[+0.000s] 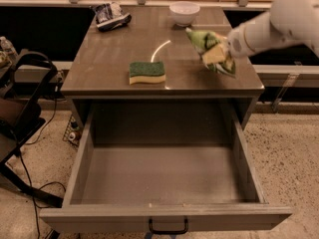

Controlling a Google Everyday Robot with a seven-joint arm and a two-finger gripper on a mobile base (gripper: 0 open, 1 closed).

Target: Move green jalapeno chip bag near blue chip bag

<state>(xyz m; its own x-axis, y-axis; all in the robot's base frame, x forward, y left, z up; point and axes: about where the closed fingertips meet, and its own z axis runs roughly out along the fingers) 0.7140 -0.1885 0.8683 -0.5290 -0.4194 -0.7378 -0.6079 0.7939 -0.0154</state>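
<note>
Gripper [217,55] at the right edge of the counter [114,59], fingers closed on the green jalapeno chip bag [202,40]. The bag hangs tilted, seemingly clear of the surface. Blue chip bag [110,17] lies well off from the fingers, at the far left corner.

Risks for you:
- Glossy foil may slip from a corner pinch mid-carry.
- White bowl [184,12] stands just beyond the fingers (sweep low and you clip it).
- Counter top below would catch a drop.

Arm enters from the right, forearm roughly level, wrist pointing left.
</note>
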